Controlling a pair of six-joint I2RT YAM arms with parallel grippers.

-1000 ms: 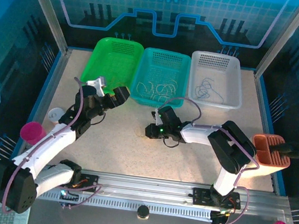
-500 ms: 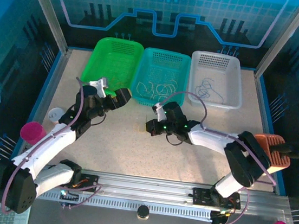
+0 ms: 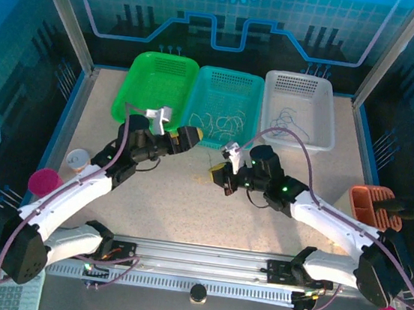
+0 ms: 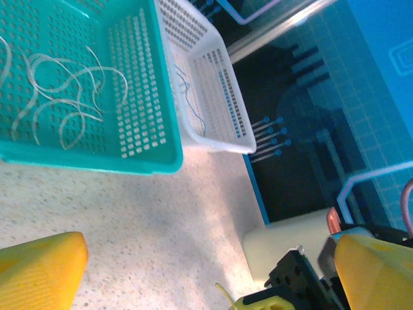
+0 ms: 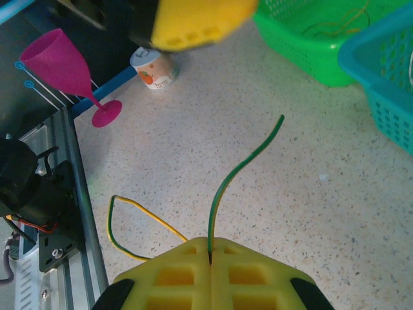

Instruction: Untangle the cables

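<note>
Clenched right end effector (image 5: 210, 256) pinching a thin, looped green-and-yellow wire (image 5: 120, 227) over the tabletop (image 3: 163, 206), 6 o'clock from the teal basket (image 3: 228, 73), left end effector (image 3: 186, 137) wide open; light, floppy, probably slippery, best grabbed near a loose end.

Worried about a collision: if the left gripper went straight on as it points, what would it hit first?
Probably the right gripper, shut on a thin wire, just ahead between the left gripper's open jaws; height unclear.
</note>
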